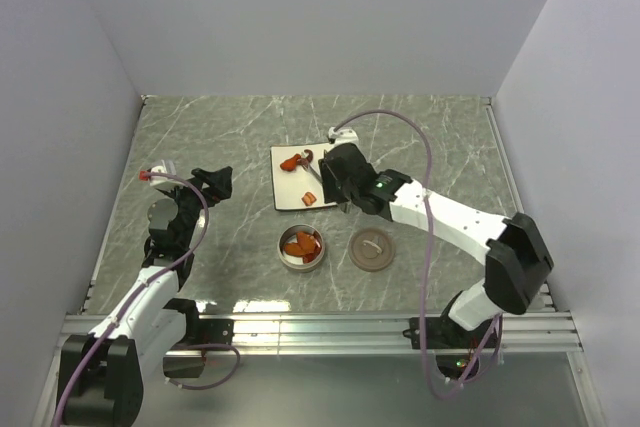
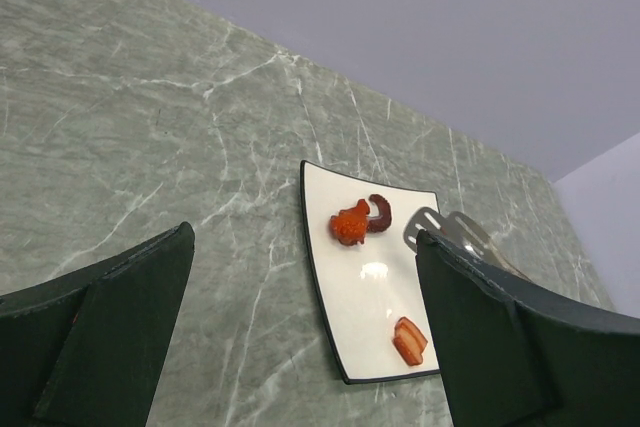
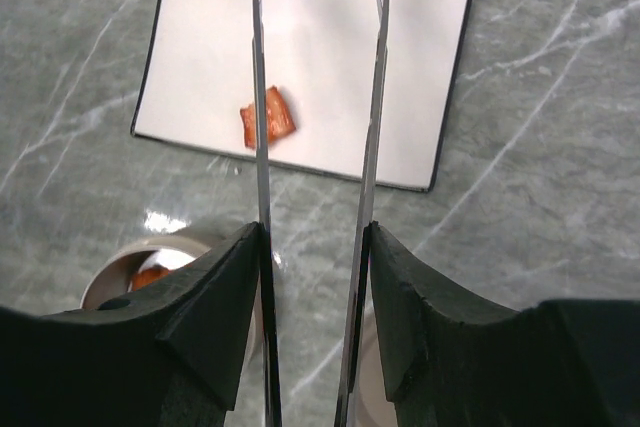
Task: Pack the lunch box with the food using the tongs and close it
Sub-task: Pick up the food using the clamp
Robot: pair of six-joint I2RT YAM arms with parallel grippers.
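My right gripper (image 3: pixel 313 237) is half open around the tongs (image 3: pixel 377 97), one pad pressed against each slender arm. The arms run parallel out over the white plate (image 3: pixel 320 47), their flat tips (image 2: pixel 440 225) empty and apart. A red-orange piece of food (image 3: pixel 282 115) lies just beside the left arm. An orange piece (image 2: pixel 350 224) and a dark purple one (image 2: pixel 381 213) lie at the plate's far end. The lunch box (image 1: pixel 283 252) sits in front of the plate with several orange pieces (image 1: pixel 302 245) inside. Its brown lid (image 1: pixel 371 249) lies flat to the right. My left gripper (image 2: pixel 305 247) hangs open and empty, left of the plate.
The plate (image 1: pixel 300 182) sits mid-table on the grey marble top. White walls close in the back and both sides. A metal rail (image 1: pixel 320 327) runs along the near edge by the arm bases.
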